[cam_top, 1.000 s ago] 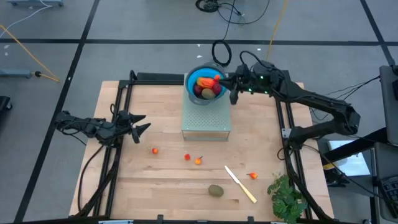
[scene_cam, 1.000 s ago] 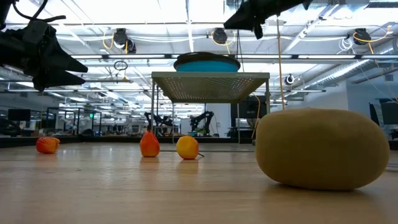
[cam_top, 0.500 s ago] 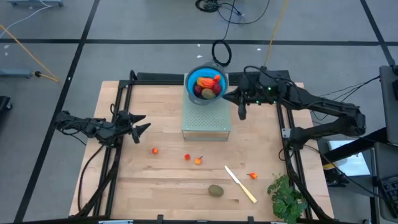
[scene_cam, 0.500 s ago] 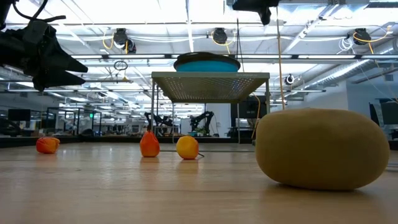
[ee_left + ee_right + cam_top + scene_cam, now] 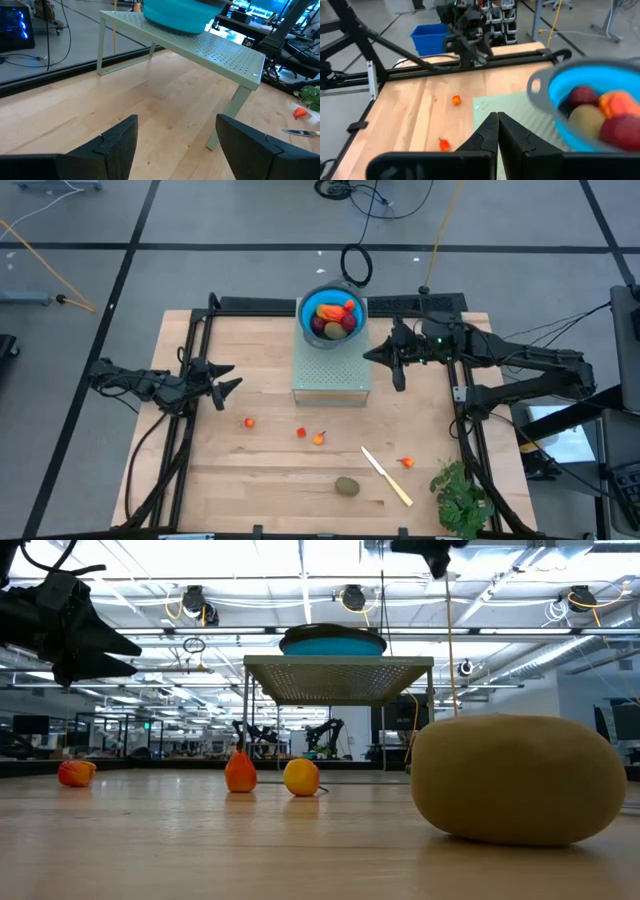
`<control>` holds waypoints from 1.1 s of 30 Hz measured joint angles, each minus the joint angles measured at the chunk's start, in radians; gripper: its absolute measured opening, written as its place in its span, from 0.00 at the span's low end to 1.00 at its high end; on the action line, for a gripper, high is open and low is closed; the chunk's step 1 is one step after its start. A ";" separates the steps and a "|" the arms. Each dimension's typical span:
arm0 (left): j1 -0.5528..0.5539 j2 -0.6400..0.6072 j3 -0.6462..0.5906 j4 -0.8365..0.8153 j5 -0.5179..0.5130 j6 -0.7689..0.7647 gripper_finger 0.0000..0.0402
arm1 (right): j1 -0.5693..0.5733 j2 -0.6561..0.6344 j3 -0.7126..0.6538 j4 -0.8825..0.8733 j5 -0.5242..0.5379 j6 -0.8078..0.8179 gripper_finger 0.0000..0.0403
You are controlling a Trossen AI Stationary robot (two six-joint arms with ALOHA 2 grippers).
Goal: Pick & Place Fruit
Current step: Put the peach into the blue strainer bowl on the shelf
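The blue bowl (image 5: 333,316) sits on top of the little green stand (image 5: 332,370), and it has several fruits in it. More fruit lies on the counter (image 5: 270,470) in front of the stand: a brown kiwi (image 5: 347,486) and four small orange-red bits (image 5: 249,422).

The right end effector (image 5: 398,376) is just beside the stand. Its fingers are shut tight and it holds nothing. The left end effector (image 5: 227,380) waits well to the other side of the stand, open and empty.

I think the right arm could bump the stand or the bowl, because it is so close. Then the fruit might spill.

In front of the stand there is lots of open room. The cream knife (image 5: 386,476) and the green leaves (image 5: 462,497) sit off by the counter's corner, and round bits could roll off an edge.
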 joint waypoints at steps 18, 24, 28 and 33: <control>0.000 0.000 0.000 0.002 0.002 0.007 0.67 | 0.068 -0.354 -0.575 0.498 0.000 0.144 0.00; 0.000 0.000 0.000 0.070 0.002 0.000 0.67 | 0.067 -0.462 -0.671 0.527 0.000 0.144 0.00; 0.000 0.000 0.000 0.182 0.002 -0.027 0.67 | 0.067 -0.527 -0.718 0.527 0.000 0.142 0.00; 0.000 0.000 0.000 0.269 0.069 -0.001 0.67 | 0.067 -0.619 -0.772 0.527 0.001 0.141 0.00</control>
